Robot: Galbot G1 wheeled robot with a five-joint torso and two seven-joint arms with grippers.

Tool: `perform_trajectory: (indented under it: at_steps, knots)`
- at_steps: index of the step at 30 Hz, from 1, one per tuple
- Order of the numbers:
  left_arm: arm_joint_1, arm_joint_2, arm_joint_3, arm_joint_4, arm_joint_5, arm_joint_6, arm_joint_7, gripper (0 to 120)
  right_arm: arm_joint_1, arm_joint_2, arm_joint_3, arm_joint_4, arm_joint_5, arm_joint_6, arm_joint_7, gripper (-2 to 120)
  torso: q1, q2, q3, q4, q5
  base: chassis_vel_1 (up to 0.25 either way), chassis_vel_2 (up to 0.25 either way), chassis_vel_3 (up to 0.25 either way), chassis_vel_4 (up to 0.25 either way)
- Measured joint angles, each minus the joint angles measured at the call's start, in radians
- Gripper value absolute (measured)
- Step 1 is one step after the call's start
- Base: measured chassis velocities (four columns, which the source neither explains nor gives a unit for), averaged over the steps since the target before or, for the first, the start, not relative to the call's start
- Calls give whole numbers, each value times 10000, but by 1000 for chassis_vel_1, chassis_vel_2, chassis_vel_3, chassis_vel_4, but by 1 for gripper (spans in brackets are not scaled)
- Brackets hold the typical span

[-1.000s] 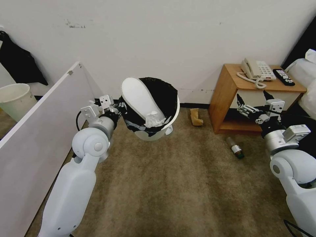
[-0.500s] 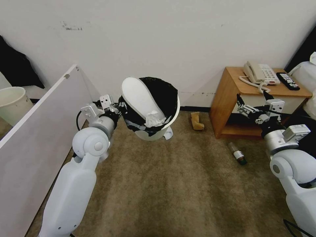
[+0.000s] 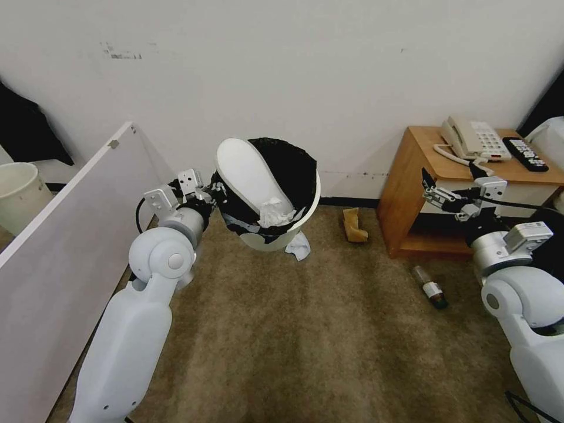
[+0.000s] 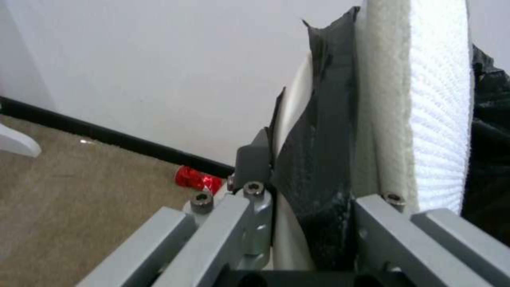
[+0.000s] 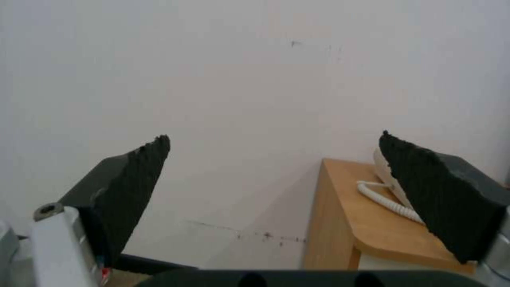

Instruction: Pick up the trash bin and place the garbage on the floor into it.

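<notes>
Left gripper (image 3: 215, 189): while raised off the floor (image 3: 329, 335), the trash bin (image 3: 292, 230) is pinched at its rim by the jaws.
Right gripper (image 3: 451, 183): jaws spread, nothing held.

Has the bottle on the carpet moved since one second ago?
No. The bottle lies at the same spot beside the wooden nightstand; the whole head view shifted, so the camera moved, not the bottle.

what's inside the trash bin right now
A white slipper stands on end in the trash bin, its top leaning over the rim, with a crumpled tissue at its base. The black bag hides anything deeper. The left gripper clamps the rim.
</notes>
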State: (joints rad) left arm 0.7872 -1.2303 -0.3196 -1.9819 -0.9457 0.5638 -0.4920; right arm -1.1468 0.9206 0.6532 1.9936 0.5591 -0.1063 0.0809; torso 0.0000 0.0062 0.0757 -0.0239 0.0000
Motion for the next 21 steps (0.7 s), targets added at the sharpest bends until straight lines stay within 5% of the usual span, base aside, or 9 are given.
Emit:
perform_trajectory:
  at_steps: [21]
  knots:
    - [67, 54, 0, -44, -2, -2, 0, 4, 4, 2, 1, 50, 14, 0, -3, 100, 1, 0, 0, 0, 0, -80, 80, 79, -82]
